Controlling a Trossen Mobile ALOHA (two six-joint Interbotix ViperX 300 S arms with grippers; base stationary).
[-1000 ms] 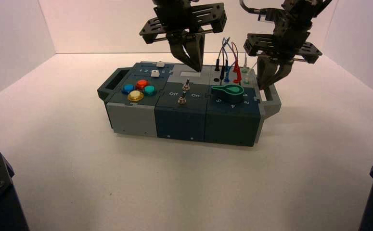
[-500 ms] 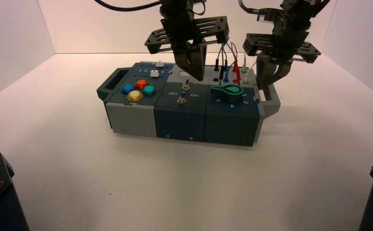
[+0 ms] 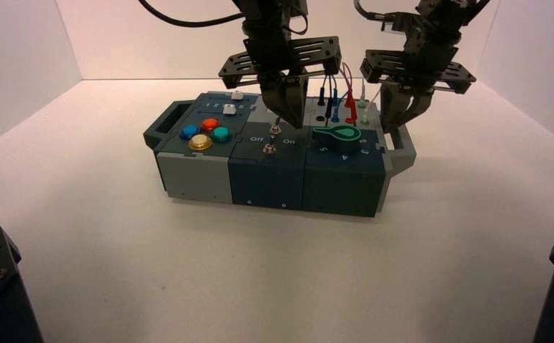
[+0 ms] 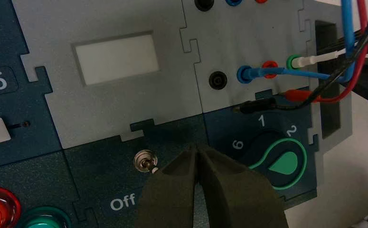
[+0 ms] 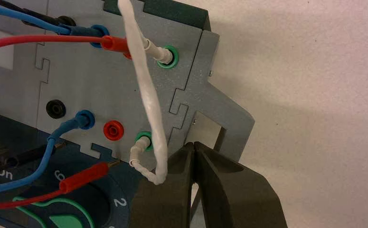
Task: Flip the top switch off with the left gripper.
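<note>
The top switch [image 4: 144,161], a tiny silver toggle with a silvery collar, sits above the "Off" lettering [image 4: 122,203] on the box's dark middle panel; it also shows in the high view [image 3: 276,128]. My left gripper [image 4: 197,148] is shut, its tips together just beside the switch on the side towards the knob. The lever's tip lies against the side of one finger [image 4: 170,183]. In the high view the left gripper [image 3: 289,120] hangs low over the middle panel. My right gripper [image 5: 193,145] is shut over the box's right handle [image 5: 222,118].
The box [image 3: 266,179] stands mid-table. A second toggle [image 3: 268,148] sits in front of the top one. Coloured push buttons [image 3: 210,124] lie on the left, a green knob [image 3: 339,133] and plugged wires [image 3: 342,93] on the right. A white wire [image 5: 148,104] loops beside the right gripper.
My left gripper has come down and forward from over the grey panel to the top switch's side. The right gripper has not moved.
</note>
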